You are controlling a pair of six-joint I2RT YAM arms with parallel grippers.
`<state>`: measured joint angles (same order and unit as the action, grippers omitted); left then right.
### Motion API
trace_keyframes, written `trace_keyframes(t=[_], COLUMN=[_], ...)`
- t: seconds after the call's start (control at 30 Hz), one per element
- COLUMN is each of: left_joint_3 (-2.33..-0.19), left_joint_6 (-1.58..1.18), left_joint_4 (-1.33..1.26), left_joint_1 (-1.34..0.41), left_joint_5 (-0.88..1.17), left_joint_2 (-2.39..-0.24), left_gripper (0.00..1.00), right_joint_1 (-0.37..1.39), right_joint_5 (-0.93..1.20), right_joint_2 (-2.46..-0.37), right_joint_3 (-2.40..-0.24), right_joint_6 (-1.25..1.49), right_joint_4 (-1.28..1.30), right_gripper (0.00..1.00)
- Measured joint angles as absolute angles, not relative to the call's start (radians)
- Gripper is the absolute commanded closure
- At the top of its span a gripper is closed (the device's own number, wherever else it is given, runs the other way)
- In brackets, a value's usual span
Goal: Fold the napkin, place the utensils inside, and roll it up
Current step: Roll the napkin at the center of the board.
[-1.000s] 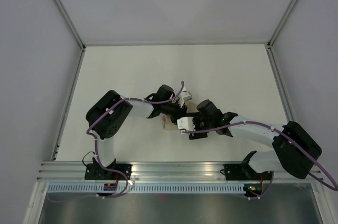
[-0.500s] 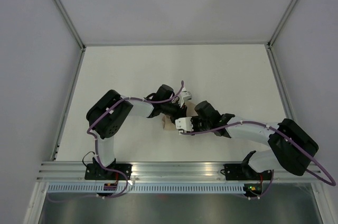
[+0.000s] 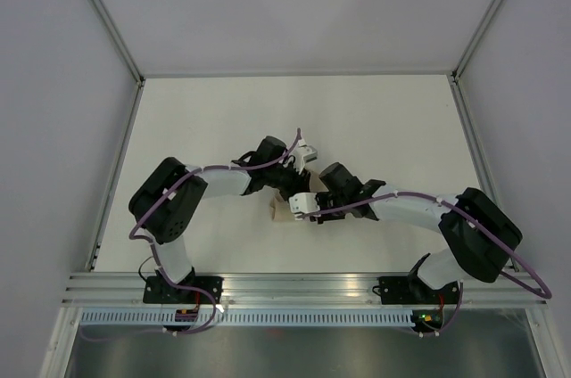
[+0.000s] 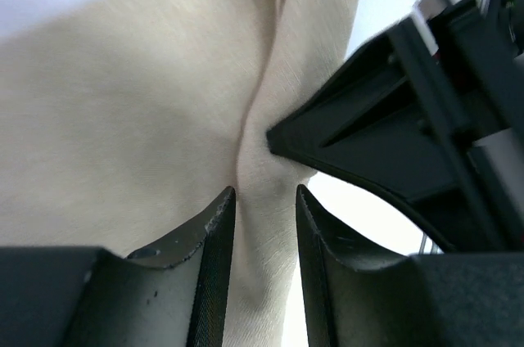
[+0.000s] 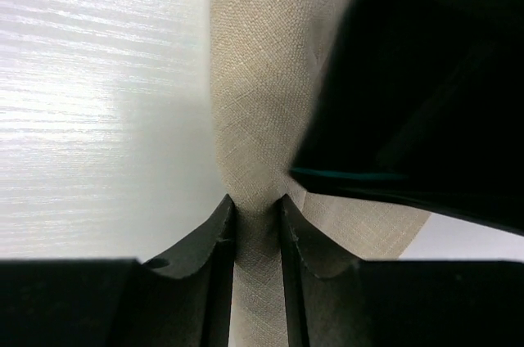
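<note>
Since half a second before, both arms had swung leftward, and the right gripper (image 3: 294,209) had closed in on the left gripper (image 3: 296,189). The flat white table (image 3: 214,119) spread out beyond them. The beige soft cloth napkin (image 3: 282,211), bunched into a small bundle, lay beneath and between the two tools, showing just to their left. Only the right gripper pinched a ridge of it: the left fingers (image 4: 214,236) were opening around one fold, and the right fingers (image 5: 219,232) were squeezed nearly together on another. A thin teal line (image 5: 344,173) ran just right of the right fingers; whether it was the fork could not be told.
</note>
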<state>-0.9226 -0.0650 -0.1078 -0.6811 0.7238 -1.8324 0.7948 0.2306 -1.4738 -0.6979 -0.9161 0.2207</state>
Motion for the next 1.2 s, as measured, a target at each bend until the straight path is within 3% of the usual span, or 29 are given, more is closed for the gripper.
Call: trace_keyframes(t=[0.4, 0.73, 0.97, 1.2], left_joint_3=[-0.888, -0.741, -0.596, -0.558], left_joint_6=[-0.11, -0.164, -0.163, -0.059], left_joint_4=[-0.115, -0.196, -0.301, -0.302], left_joint_1=[-0.596, -0.574, -0.581, -0.695], left_joint_5=[0.366, 0.054, 0.0, 0.007], left_joint_2=[-1.565, -1.162, -0.934, -0.888], left_gripper=[0.57, 0.59, 0.55, 0.56], right_joint_1=[0.723, 0.609, 0.567, 0.545], right_joint_5=[0.352, 0.533, 0.61, 0.651], right_joint_2=[-1.597, -1.818, -1.938, -2.022], right_joint_3=[-0.873, -1.135, -1.275, -1.373], right_joint_6=[-0.911, -0.926, -0.935, -0.932], right_joint_4=[0.433, 0.71, 0.866, 0.969], right_gripper=[0.89, 0.91, 0.9, 0.91])
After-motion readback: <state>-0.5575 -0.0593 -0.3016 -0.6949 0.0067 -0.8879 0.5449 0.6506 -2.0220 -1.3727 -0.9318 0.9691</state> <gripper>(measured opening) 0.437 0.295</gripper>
